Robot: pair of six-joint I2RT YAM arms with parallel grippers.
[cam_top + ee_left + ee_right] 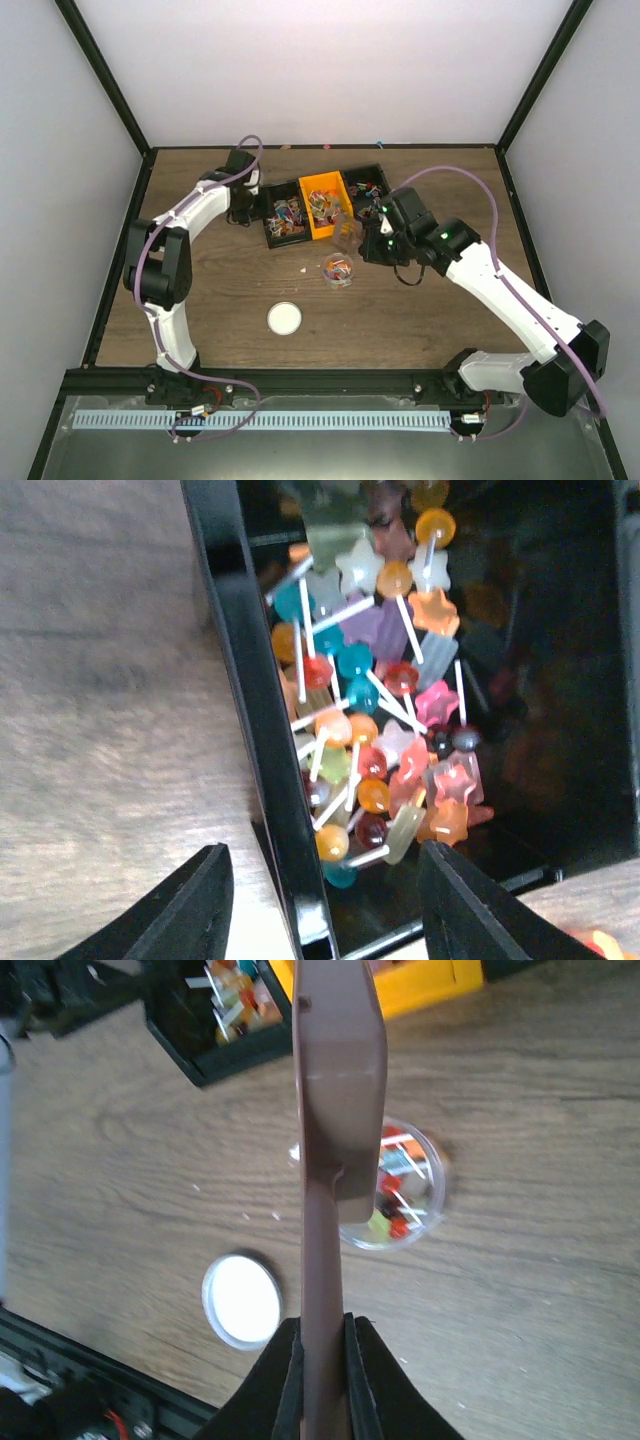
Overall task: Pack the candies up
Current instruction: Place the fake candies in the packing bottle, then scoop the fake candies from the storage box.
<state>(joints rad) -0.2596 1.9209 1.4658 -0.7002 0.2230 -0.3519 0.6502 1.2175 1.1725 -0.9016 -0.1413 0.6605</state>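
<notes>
The candies [380,710] are small, mixed-colour sweets on white sticks, piled in a black bin [285,215]. More lie in the orange bin [325,205] and in another black bin [368,185]. My left gripper [320,920] is open and straddles the left black bin's side wall [250,710], empty. My right gripper [323,1350] is shut on the handle of a brown scoop [335,1110]. The scoop's head is behind the small clear jar [405,1190], which holds some candies. The jar [338,270] stands in front of the bins.
The jar's white lid [284,318] lies flat on the wooden table, near-left of the jar; it also shows in the right wrist view [242,1300]. The orange bin [420,985] and a black bin [215,1020] are beyond the scoop. Small crumbs lie by the jar.
</notes>
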